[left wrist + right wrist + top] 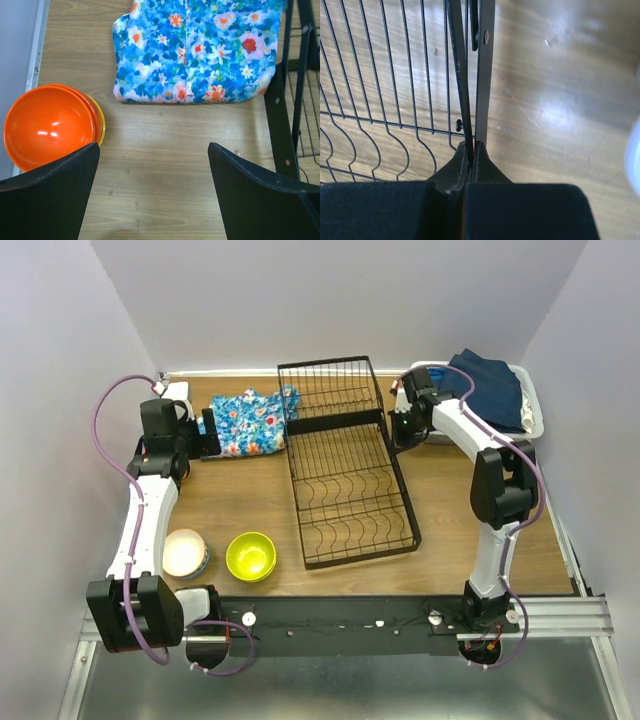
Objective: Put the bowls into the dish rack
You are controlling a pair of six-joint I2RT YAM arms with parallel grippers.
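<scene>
Two nested orange bowls (50, 125) by wide-open, empty left pincer (154, 150); right pincer (471, 145) tight on dish rack (485, 75) rim.

no readable text, labels, brands, numbers or signs on anything shown

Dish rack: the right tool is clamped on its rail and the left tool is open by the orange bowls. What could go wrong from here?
1. The right tool is shut on a rail of the dish rack; any arm motion could drag or tilt the rack.
2. The orange bowls are nested; the open left tool may lift both together or only the top one.
</scene>
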